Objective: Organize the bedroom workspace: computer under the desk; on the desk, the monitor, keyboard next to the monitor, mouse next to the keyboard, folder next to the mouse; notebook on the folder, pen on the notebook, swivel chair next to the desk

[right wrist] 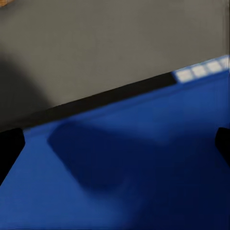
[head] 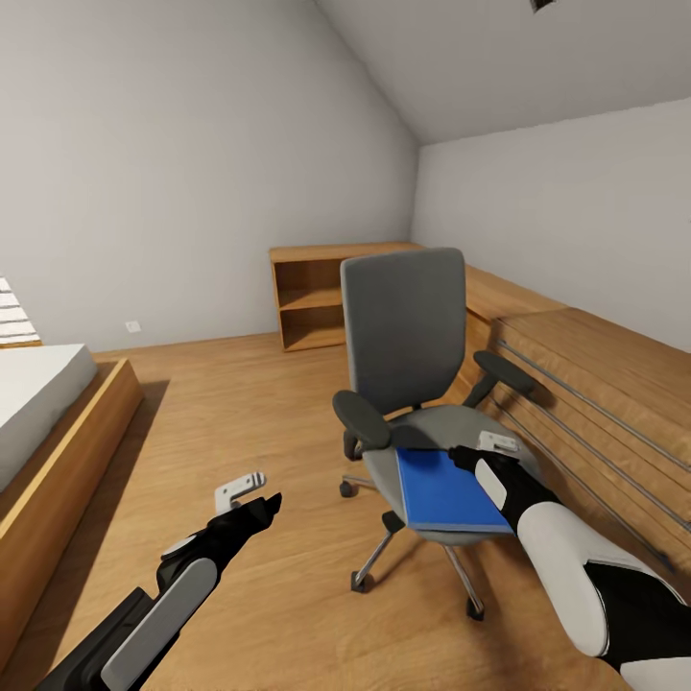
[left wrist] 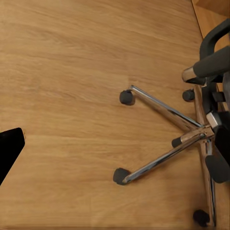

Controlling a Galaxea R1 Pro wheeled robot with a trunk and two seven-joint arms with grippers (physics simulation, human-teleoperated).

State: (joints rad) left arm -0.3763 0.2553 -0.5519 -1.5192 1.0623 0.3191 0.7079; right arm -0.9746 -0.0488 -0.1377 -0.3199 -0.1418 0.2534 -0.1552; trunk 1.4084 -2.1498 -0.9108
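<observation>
1. The swivel chair has matt grey cloth upholstery on back and seat; its armrests look like matt black plastic.
2. The chair's five-star base is polished chrome metal, glossy with bright reflections, ending in dull black castors.
3. The folder at lower centre is smooth, bright blue, with a faint sheen and a paler edge.
4. The floor is light wood planking, satin-smooth with visible grain.
5. The shelf unit at centre is warm oak-coloured wood, matt.
6. The walls are flat matt pale grey.
7. The right pincer wears matt black and glossy white plastic casing.
</observation>
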